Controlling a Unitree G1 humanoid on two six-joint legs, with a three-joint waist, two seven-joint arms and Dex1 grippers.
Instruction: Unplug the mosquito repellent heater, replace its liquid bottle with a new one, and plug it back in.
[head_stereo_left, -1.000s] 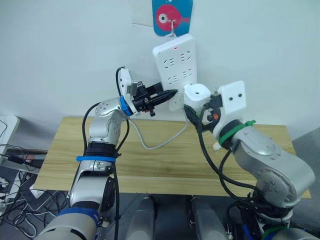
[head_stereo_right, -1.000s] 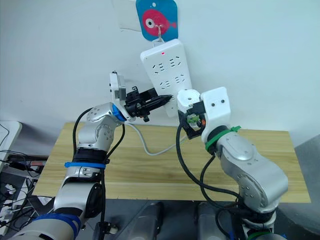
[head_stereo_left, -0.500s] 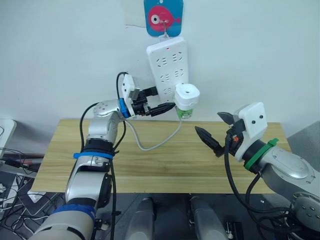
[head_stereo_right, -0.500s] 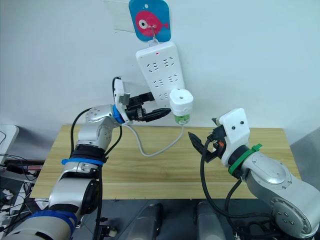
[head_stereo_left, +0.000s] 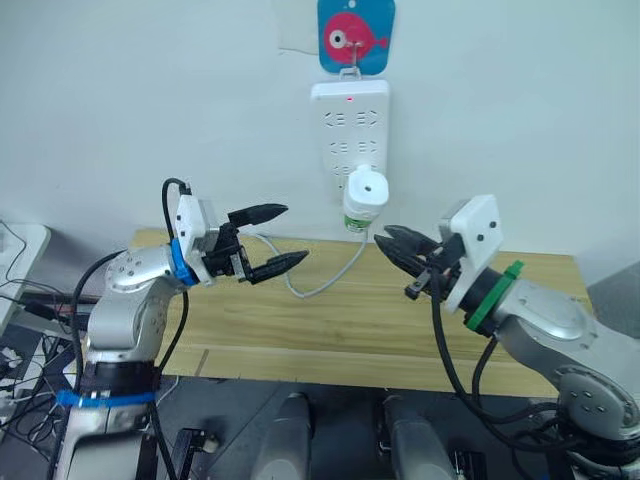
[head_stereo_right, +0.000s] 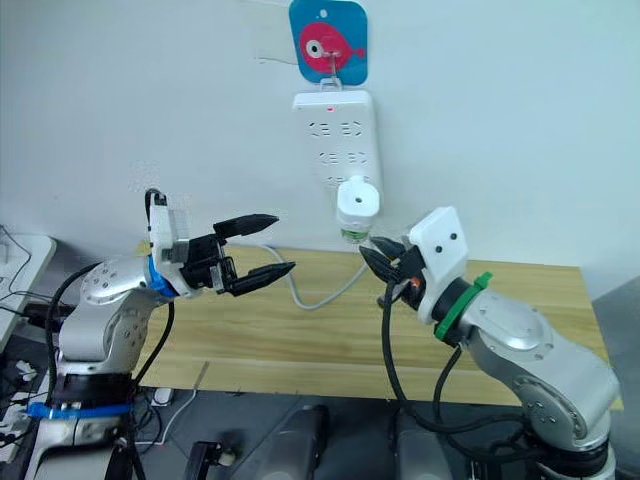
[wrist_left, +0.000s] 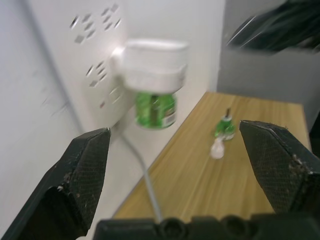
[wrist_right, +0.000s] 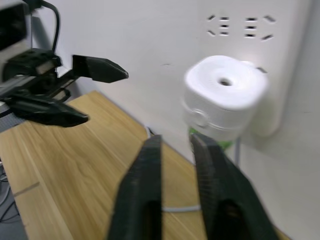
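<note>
Left eye view: mosquito repellent heater (head_stereo_left: 364, 193) plugged into the lower end of the white power strip (head_stereo_left: 350, 125) hanging on the wall under a fish-printed hook card (head_stereo_left: 356, 33), green liquid bottle (head_stereo_left: 354, 222) screwed in beneath, long axis vertical. Left gripper (head_stereo_left: 273, 238) spread wide and empty, well apart from the heater, which lies at about 2 o'clock from its tips. Right gripper (head_stereo_left: 392, 242) nearly closed, holding nothing, tips just below and beside the bottle; heater at roughly 11 o'clock from them. Right arm clearly the nearer. Grey cord (head_stereo_left: 322, 280) looping from the strip down onto the wooden table (head_stereo_left: 300, 330).

Right eye view: same layout; right gripper's tips close under the heater, left gripper hanging out over the table's left part.

Left wrist view: two black fingers (wrist_left: 82, 172) far apart, nothing between them; heater straight ahead on the strip, green bottle beneath it. Out on the tabletop, a small green bottle with a dark wick (wrist_left: 224, 126) and a white cap (wrist_left: 216, 148) just beside it. Judged to be the swapped-out bottle, though not certain.

Right wrist view: fingers (wrist_right: 145, 195) almost together with a narrow gap, empty; heater's vented top at about 1 o'clock, near. Judged ready for the right gripper to open and reach up around the heater's body, should the unplug step remain.
</note>
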